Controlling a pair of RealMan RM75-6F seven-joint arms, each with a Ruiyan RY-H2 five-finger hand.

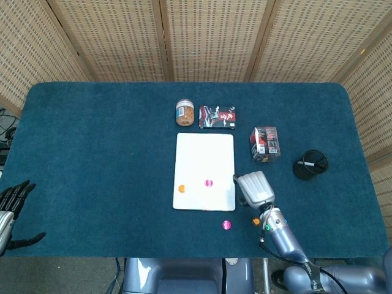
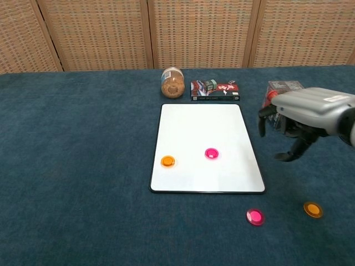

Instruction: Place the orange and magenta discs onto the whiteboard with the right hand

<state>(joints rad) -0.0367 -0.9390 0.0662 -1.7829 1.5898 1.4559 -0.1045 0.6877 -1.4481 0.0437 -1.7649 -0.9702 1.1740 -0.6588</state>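
The whiteboard [image 2: 202, 133] [image 1: 205, 156] lies flat in the middle of the blue table. On it sit an orange disc [image 2: 167, 161] [image 1: 181, 188] near its left edge and a magenta disc [image 2: 211, 153] [image 1: 208, 183] near its middle. Off the board, on the cloth, lie a second magenta disc [image 2: 255, 216] [image 1: 226, 225] and a second orange disc [image 2: 313, 209] [image 1: 256, 221]. My right hand [image 2: 302, 119] [image 1: 255, 188] hovers right of the board, fingers apart and pointing mostly forward, holding nothing. My left hand [image 1: 12, 205] hovers at the table's far left edge, fingers apart and empty.
A jar [image 2: 173, 82] and a flat printed box [image 2: 215, 90] stand behind the whiteboard. A small red and clear box [image 1: 265, 143] sits to the board's right, and a black round holder [image 1: 310, 164] lies farther right.
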